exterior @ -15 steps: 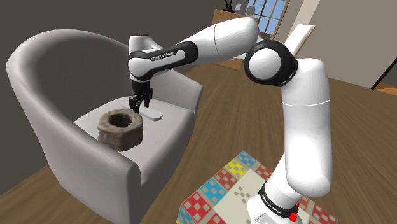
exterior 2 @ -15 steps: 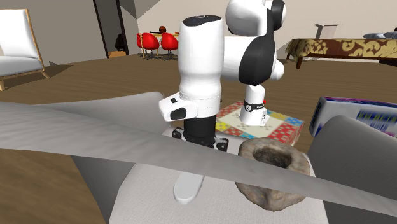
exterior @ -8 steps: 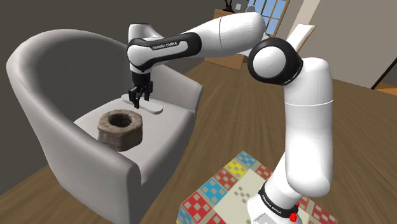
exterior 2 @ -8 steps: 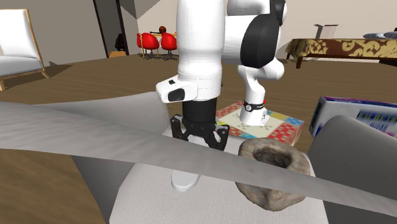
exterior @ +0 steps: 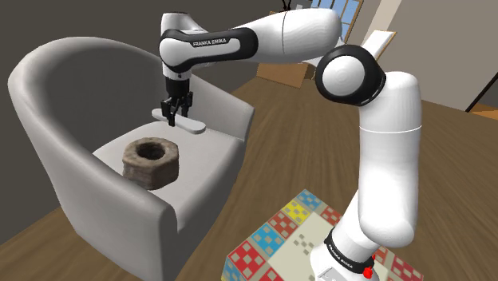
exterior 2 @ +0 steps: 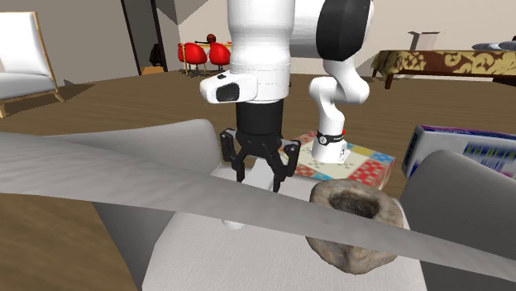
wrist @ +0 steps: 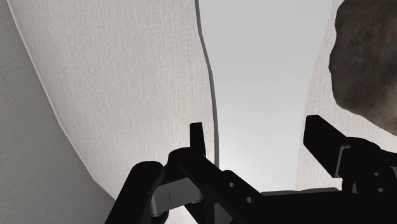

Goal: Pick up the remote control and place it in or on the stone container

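Hanging in the gripper's (exterior: 175, 118) pinch, the white remote (exterior: 190, 124) lies roughly flat just above the rear of the armchair's (exterior: 48, 96) seat, with more of its length sticking out toward the shoulder view's right. In the wrist view the two black fingers (wrist: 197, 137) stand wide apart, and the remote's pale body fills the gap between them, each finger against a long edge. The stone container (exterior: 149, 160), a rough brown-grey ring, sits on the front of the seat, apart from the remote and lower left of it in the shoulder view. The chair's curved back and arms enclose both. In the second exterior view the chair's grey rim (exterior 2: 124, 174) crosses in front, cutting off the seat below the fingertips and part of the container. A checkered stand (exterior: 279, 239) carries the arm on a wood floor.
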Motion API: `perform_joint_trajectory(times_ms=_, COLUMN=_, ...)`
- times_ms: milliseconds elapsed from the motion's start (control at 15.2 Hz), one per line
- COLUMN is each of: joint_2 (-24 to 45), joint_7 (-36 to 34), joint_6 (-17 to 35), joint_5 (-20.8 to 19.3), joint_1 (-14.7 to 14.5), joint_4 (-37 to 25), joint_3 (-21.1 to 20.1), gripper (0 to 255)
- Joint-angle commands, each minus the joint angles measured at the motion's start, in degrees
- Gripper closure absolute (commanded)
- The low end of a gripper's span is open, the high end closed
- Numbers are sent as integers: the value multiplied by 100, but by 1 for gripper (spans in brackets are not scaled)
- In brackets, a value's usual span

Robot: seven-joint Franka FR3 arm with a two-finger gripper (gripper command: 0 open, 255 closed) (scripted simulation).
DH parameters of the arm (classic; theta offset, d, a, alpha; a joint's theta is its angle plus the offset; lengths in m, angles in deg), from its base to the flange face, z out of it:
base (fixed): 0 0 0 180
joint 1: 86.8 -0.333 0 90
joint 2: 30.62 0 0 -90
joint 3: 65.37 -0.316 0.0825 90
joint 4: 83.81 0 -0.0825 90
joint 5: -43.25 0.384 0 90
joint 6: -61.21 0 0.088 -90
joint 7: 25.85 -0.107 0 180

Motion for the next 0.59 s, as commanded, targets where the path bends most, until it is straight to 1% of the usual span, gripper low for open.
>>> perform_joint_trajectory(times_ms=0, joint_2=-1, joint_7=6, joint_6=-159, joint_5=3, joint_1=-6, joint_4=-159, joint_3=-2, gripper=255)
perform_joint_trajectory(times_ms=528, joint_2=-30, joint_7=29, joint_6=-759, joint_5=15, joint_1=-24, joint_4=-731, joint_3=-10, gripper=255)
